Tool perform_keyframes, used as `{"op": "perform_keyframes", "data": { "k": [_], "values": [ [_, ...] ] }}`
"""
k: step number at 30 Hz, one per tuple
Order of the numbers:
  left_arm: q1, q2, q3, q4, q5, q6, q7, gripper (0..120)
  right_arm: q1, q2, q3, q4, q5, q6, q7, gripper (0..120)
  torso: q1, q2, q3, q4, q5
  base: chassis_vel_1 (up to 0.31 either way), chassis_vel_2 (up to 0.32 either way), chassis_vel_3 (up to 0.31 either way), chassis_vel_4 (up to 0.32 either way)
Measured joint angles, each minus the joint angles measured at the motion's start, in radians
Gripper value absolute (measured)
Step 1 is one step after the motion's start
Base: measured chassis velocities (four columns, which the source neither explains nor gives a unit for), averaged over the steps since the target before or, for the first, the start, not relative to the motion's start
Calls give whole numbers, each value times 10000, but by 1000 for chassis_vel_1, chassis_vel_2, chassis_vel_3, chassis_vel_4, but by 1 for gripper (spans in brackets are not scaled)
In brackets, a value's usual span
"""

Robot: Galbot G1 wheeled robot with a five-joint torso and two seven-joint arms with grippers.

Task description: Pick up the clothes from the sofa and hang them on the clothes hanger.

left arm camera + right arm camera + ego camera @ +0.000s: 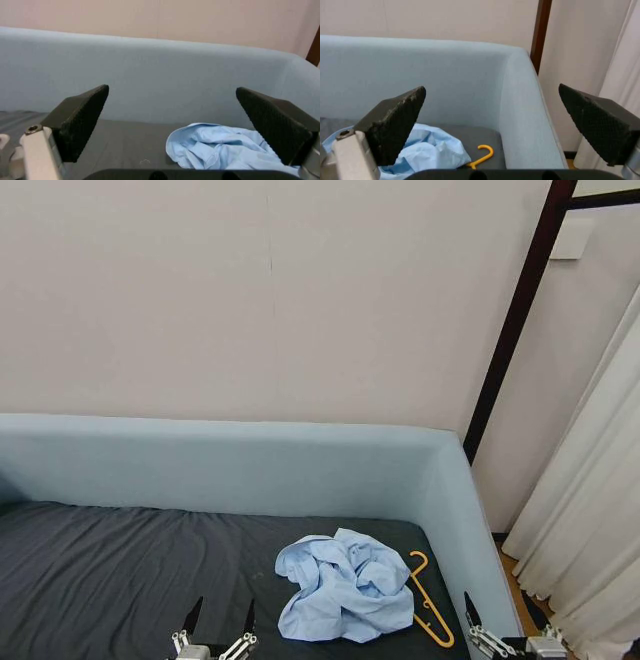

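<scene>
Holding the left pincer low over the dark seat cushion of the sofa, at the bottom edge of the head view, spreading its fingers wide apart and gripping nothing. Facing the pale blue backrest from that wrist, with the heap of cloth lying low ahead. Finding the shirt further right, lying crumpled in a light-blue heap on the cushion near the sofa's right end, touching neither pincer. Finding the yellow hanger lying flat on the cushion just right of the shirt, touching its edge and pointing its hook toward the backrest. Holding the right pincer low at the far right, by the sofa's side arm, likewise spreading its fingers wide and gripping nothing. Showing a dark post and a white curtain beyond the sofa's right end.
</scene>
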Motion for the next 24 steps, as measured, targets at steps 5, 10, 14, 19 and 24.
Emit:
{"op": "perform_keyframes", "data": {
  "k": [5,10,14,19,24],
  "values": [
    [0,-65,6,35,14,-1,-31,100,0,-23,-50,-72,-27,13,14,100,0,0,0,0,1,0,0,0,0],
    [-35,-80,-60,126,16,-52,-36,100,5,-174,-90,-103,15,-2,51,100,0,0,0,0,0,0,0,0,0],
    [-56,-77,-80,143,-3,-52,-43,100,29,-254,-121,-159,47,-45,91,100,0,0,0,0,0,0,0,0,0],
    [-86,-90,-88,185,-20,-52,-44,100,102,-406,-153,-264,204,-175,168,100,0,0,0,0,0,0,0,0,0],
    [-107,-108,-110,218,-41,-42,-47,100,209,-666,-208,-276,594,-521,291,100,0,0,0,-1,1,0,0,0,0]
  ]
}}
